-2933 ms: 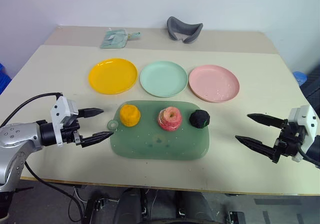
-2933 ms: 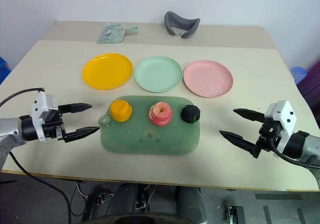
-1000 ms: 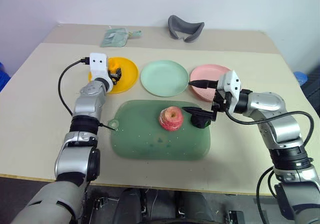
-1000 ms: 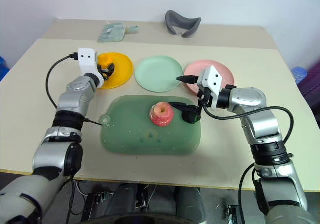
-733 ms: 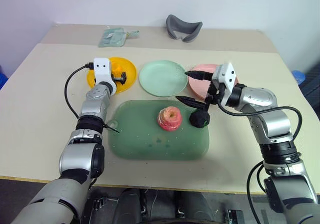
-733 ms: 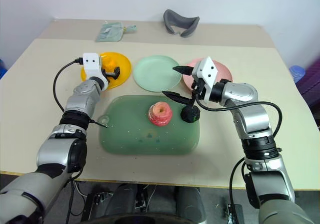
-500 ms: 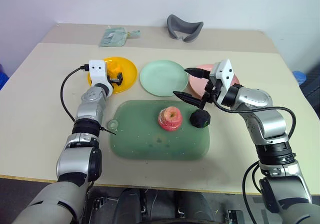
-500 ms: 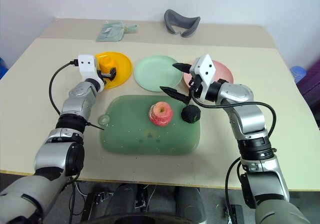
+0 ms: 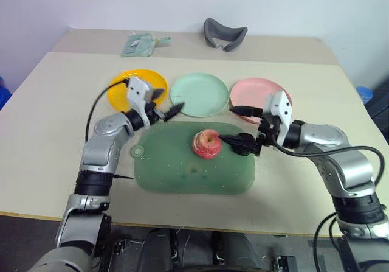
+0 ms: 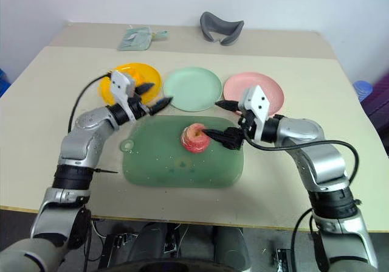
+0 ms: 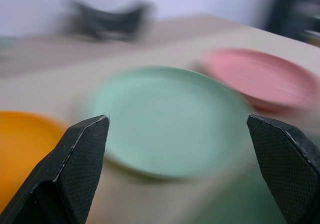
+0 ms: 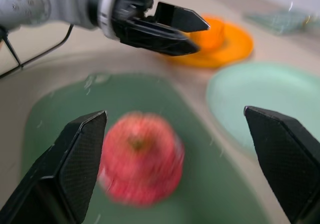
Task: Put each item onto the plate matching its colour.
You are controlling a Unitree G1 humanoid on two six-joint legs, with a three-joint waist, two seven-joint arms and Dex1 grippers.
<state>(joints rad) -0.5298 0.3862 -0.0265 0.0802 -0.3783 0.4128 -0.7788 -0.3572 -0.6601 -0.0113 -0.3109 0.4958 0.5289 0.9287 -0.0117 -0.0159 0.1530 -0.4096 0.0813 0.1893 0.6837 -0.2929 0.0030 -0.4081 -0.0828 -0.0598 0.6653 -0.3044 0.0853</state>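
Tool states first, from the head views: the left tool (image 9: 163, 107) stands with its fingers spread and empty, having let go of the yellow-orange chunk (image 10: 134, 72), which now sits on the yellow-orange plate (image 9: 117, 84) instead of on the green mat (image 9: 182, 174). That arm has pulled back from the plate and swung toward the middle, its tips over the gap between the mat and the mint green plate (image 9: 198, 95). One item is therefore sorted, I judge; two remain. The right tool (image 9: 242, 125), also wide open and holding nothing, has moved sideways and reaches across the black ball (image 9: 250, 145) toward the pink-red apple piece (image 9: 206, 143); both items sit on the mat. The pink plate (image 9: 267, 90) just behind is bare. Both tools now crowd the mat's far edge, so their paths could cross. The desk (image 9: 48, 120) is open on either side.

Left wrist view: the spread fingers (image 11: 75, 159) frame the mint green plate, the pink plate beside it.

Right wrist view: the apple piece lies between the parted fingers (image 12: 75, 154), with the left tool close beyond it.
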